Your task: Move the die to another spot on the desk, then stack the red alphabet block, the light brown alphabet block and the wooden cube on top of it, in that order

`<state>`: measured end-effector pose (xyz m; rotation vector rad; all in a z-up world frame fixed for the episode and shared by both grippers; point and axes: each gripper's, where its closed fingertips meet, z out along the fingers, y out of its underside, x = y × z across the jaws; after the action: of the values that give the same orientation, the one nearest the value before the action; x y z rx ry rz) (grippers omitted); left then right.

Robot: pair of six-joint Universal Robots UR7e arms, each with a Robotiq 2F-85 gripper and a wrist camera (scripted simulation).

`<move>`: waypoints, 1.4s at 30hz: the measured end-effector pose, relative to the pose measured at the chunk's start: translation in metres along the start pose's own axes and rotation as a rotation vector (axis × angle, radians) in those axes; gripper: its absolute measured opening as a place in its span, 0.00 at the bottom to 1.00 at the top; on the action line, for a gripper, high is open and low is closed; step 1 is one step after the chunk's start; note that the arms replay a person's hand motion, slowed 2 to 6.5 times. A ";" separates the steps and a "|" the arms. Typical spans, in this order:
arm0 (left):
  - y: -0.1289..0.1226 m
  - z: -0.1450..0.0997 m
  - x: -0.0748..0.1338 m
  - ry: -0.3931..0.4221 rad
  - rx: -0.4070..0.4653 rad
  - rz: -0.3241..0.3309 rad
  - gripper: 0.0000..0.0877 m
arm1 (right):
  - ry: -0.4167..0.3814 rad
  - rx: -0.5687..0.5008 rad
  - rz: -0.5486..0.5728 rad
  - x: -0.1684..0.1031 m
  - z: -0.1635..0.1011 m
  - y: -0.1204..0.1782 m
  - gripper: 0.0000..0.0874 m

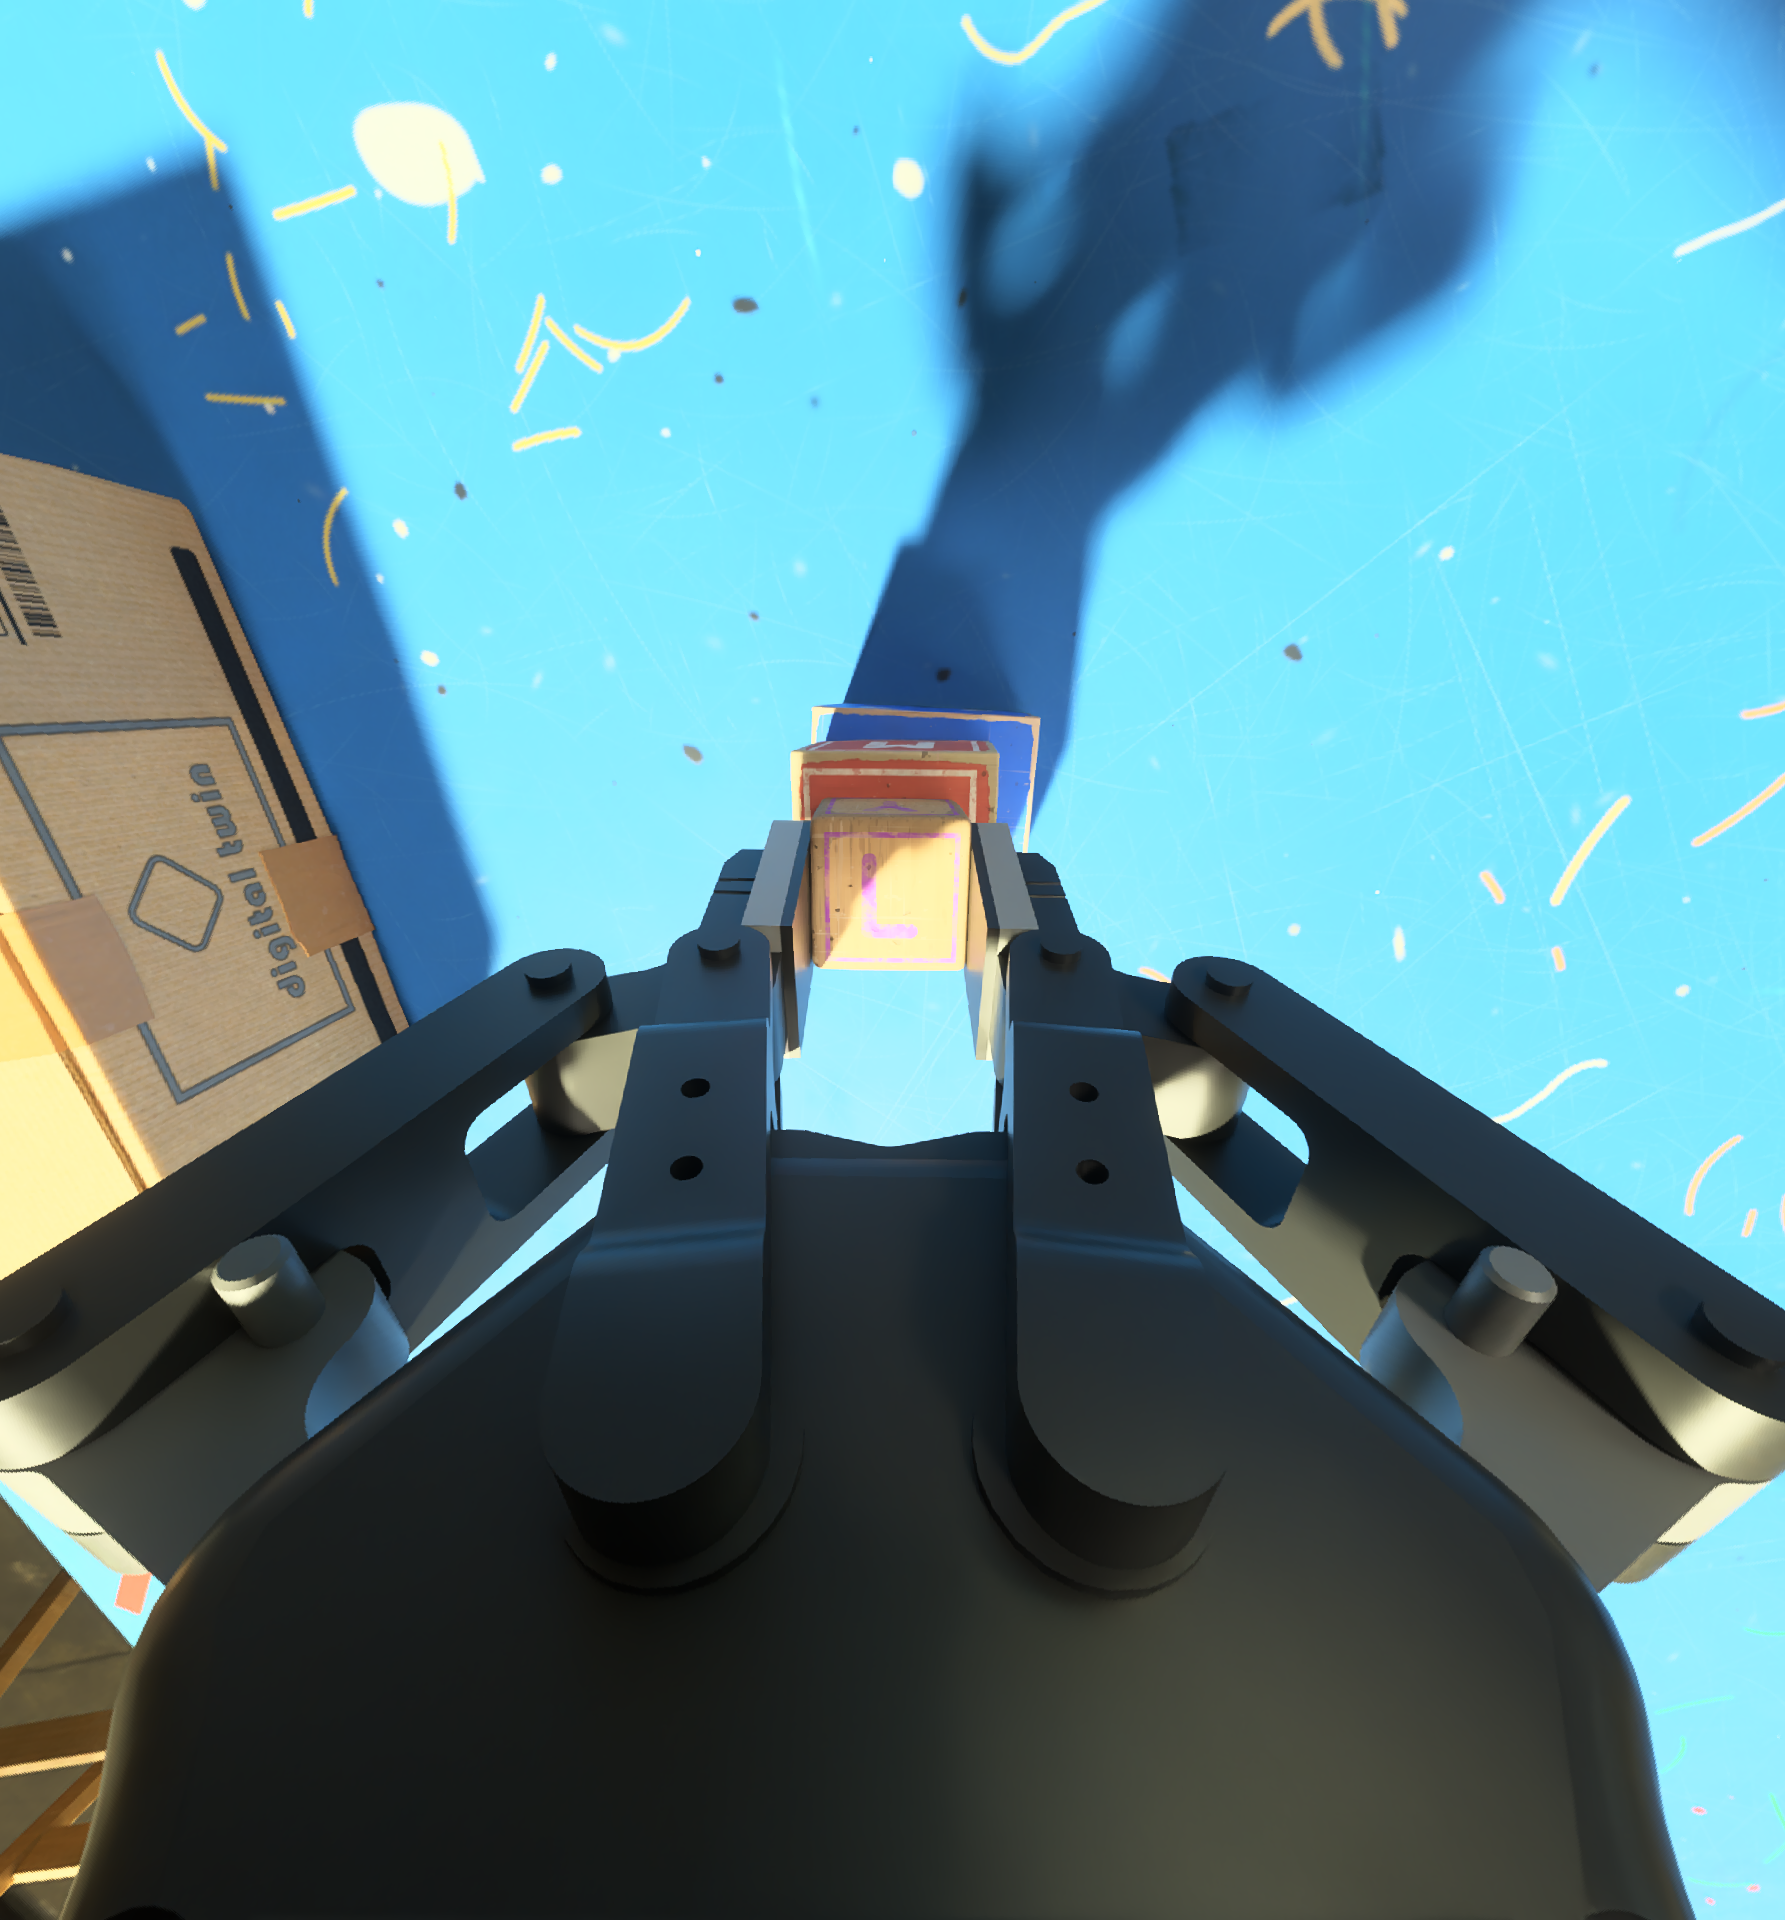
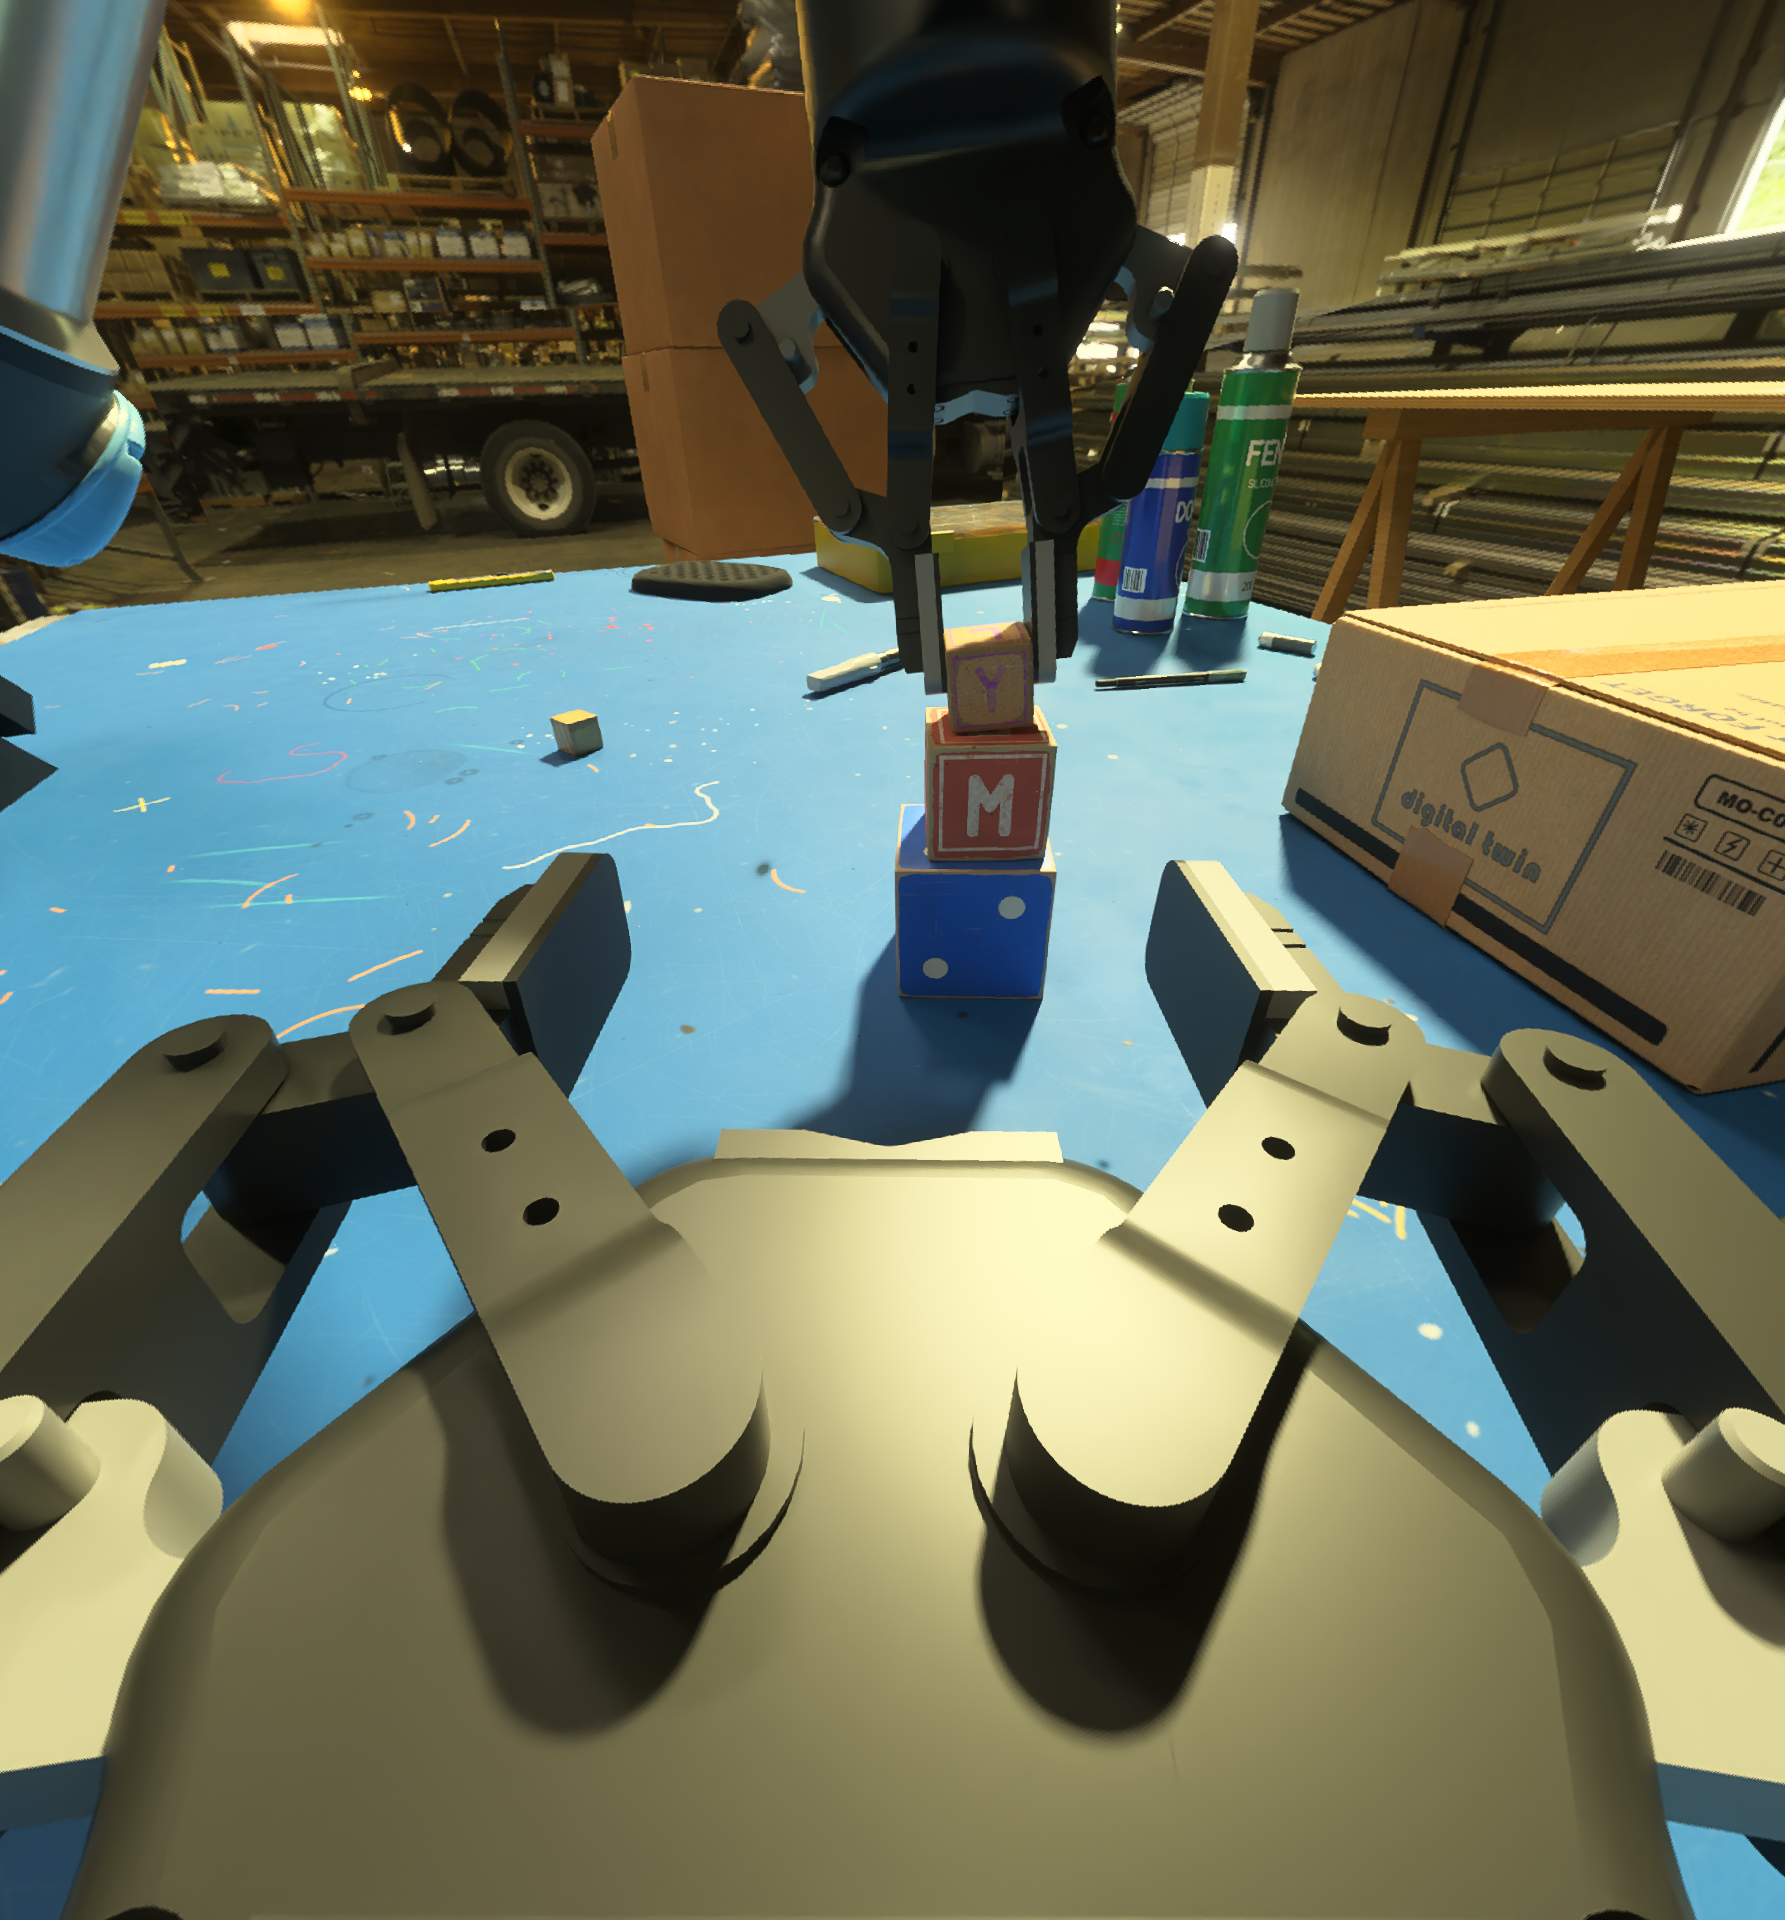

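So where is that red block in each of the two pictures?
Left wrist view: the red block is at centre, just beyond the light brown block held in the left gripper.
Right wrist view: the red block is slightly above centre, on the blue die.
Shared landmark: the cardboard box, left in one, right in the other.

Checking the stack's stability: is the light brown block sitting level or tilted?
Tilted: the light brown alphabet block leans askew on the red alphabet block, gripped by the left gripper.
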<state>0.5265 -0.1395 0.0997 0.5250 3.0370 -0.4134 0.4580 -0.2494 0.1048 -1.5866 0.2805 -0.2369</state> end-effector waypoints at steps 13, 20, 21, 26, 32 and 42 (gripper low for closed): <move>-0.002 0.002 0.002 0.014 -0.006 -0.016 0.29 | 0.001 0.006 0.004 0.000 0.000 -0.001 0.98; -0.002 0.002 0.002 0.014 -0.004 -0.013 0.29 | 0.002 0.010 0.003 0.000 -0.001 -0.001 0.98; -0.002 0.002 0.002 0.016 -0.004 -0.014 0.29 | 0.002 0.010 0.004 0.000 -0.001 -0.001 0.98; -0.002 0.002 0.003 0.028 -0.007 -0.020 0.28 | 0.001 0.012 0.007 0.001 -0.001 -0.001 0.98; -0.002 0.002 0.003 0.032 -0.001 -0.022 0.29 | 0.000 0.012 0.005 0.000 -0.001 -0.001 0.98; -0.002 0.005 0.003 0.025 0.001 -0.028 0.52 | 0.000 0.017 0.006 0.000 -0.002 -0.002 0.98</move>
<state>0.5226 -0.1418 0.0952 0.4922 3.0711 -0.4129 0.4580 -0.2510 0.1068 -1.5688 0.2829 -0.2344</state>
